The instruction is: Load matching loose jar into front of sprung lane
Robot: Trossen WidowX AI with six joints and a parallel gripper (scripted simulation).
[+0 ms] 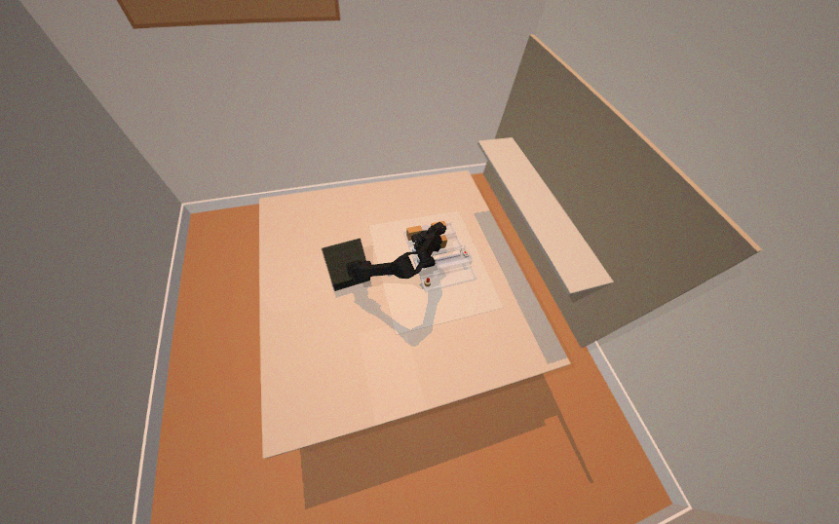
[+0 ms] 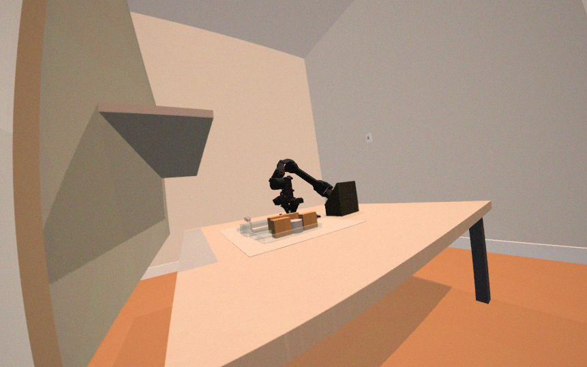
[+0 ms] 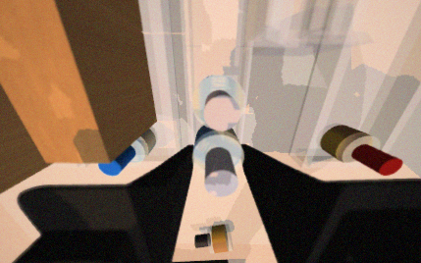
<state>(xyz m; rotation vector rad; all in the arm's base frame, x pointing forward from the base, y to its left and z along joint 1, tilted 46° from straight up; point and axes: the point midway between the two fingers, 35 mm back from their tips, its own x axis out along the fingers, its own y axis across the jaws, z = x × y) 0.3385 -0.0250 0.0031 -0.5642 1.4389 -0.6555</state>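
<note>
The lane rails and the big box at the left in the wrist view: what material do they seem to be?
The lane rails look like clear plastic or glass: the table shows through them. The big box looks like matte cardboard or wood: flat orange-brown faces, no shine. Neither is certain.

Clear pale-lidded jar [image 3: 218, 164] clamped upright, matching jar [image 3: 218, 105] just beyond in lane [image 3: 212, 59]
</note>
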